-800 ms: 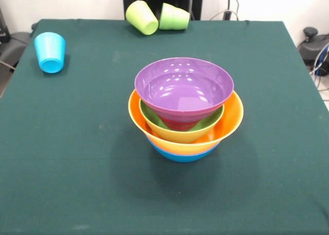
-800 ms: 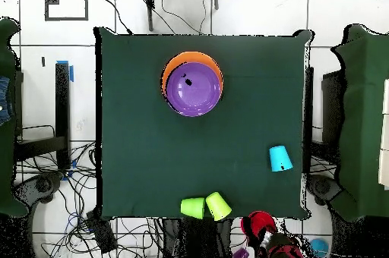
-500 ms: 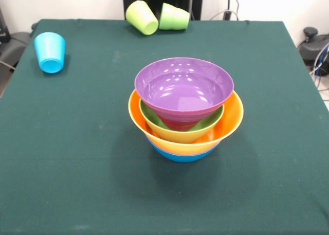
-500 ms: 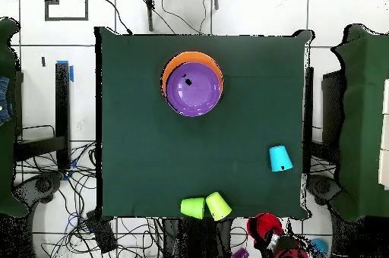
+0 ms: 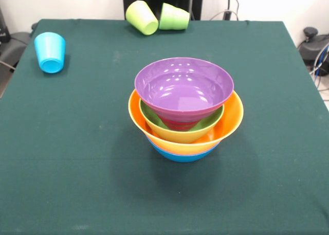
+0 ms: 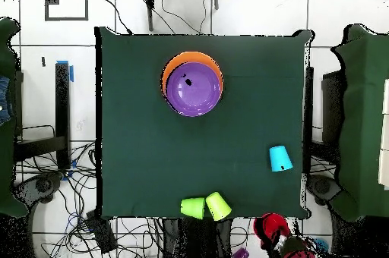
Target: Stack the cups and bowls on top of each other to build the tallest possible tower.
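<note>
The tower stands mid-table: a purple bowl point(image 5: 183, 88) on top, a red band point(image 5: 180, 125) under it, then a green bowl point(image 5: 208, 123), the large orange bowl point(image 5: 231, 119) and a blue bowl point(image 5: 180, 155) at the bottom. From overhead only purple point(image 6: 194, 89) and an orange rim point(image 6: 190, 61) show. A yellow-green cup point(image 5: 142, 17) and a green cup point(image 5: 174, 17) lie on their sides, touching, at the table's robot-side edge. A sky blue cup point(image 5: 50, 51) lies alone near a corner. The red cup is out of view. The gripper shows only from overhead.
The dark green table point(image 5: 77, 158) bears only these things. In the overhead view part of the red arm point(image 6: 271, 227) sits past the table's bottom edge, near the two green cups point(image 6: 205, 207). The blue cup point(image 6: 279, 158) lies near the right edge. Cables cover the floor around.
In the overhead view the red arm part has shifted a little to the right and down, away from the table. The cups and the tower have not moved.
</note>
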`<control>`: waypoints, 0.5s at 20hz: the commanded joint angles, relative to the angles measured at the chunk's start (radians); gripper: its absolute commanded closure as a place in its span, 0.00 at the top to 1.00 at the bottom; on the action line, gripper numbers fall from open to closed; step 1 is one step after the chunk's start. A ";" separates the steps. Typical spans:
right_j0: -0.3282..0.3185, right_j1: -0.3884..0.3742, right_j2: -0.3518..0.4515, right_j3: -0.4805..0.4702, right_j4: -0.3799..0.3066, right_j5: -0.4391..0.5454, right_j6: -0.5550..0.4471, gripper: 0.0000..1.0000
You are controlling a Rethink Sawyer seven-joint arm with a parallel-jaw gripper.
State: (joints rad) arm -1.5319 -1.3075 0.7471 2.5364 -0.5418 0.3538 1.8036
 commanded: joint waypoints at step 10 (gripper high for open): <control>0.044 0.011 0.119 0.026 -0.018 0.054 -0.124 0.00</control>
State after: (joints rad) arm -1.5344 -1.3214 0.7909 2.5367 -0.5421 0.3540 1.8036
